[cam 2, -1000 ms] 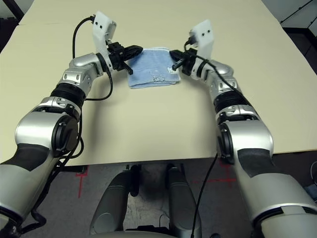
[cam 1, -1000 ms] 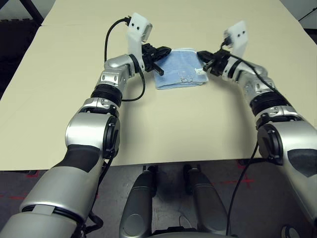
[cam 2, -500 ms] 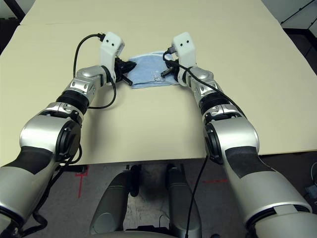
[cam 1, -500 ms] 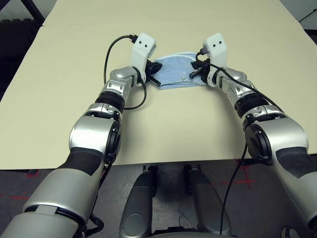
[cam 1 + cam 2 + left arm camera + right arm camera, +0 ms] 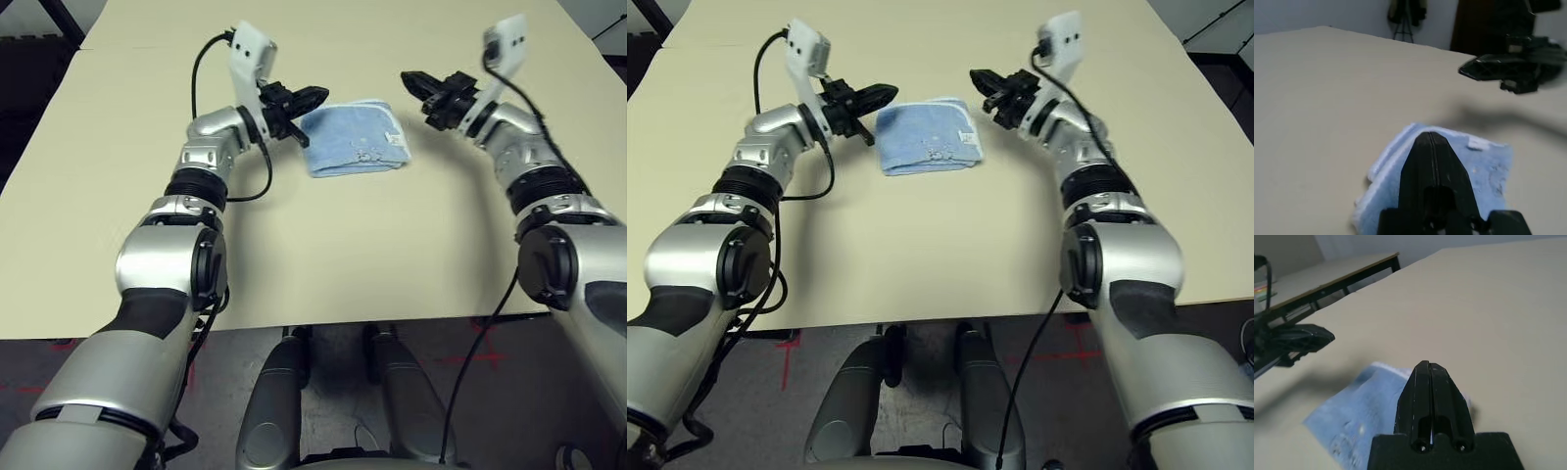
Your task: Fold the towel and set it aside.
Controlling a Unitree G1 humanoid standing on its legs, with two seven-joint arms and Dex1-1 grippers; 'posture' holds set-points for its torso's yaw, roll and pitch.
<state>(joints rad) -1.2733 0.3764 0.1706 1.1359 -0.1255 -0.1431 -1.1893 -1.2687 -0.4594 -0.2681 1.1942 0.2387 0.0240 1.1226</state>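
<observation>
"Looking down from my head, nearest me is bare table (image 5: 323,255), and past it the towel (image 5: 353,139) lies as a compact folded pad, around twelve o'clock from my chest."

"And your grippers?"

"My left gripper (image 5: 315,95) hangs just off the pad's ten o'clock corner, fingers pressed together, holding nothing. My right gripper (image 5: 413,80) is raised off toward two o'clock, a little apart from the cloth, and its wrist view shows its fingers closed flat against each other, empty too."

"How will that cloth behave?"

"Soft terry, I'd judge: light, limp, no stiffness. Lift one corner and the layers will likely sag open. It shouldn't slip, since the nap grips well, and nothing about it is fragile."

"So where do you take it?"

"Along the thick folded edge nearest me, at six o'clock, pinching through all layers at once. Better still, one gripper at each end of that edge, so the stack stays together while it's moved aside."
</observation>
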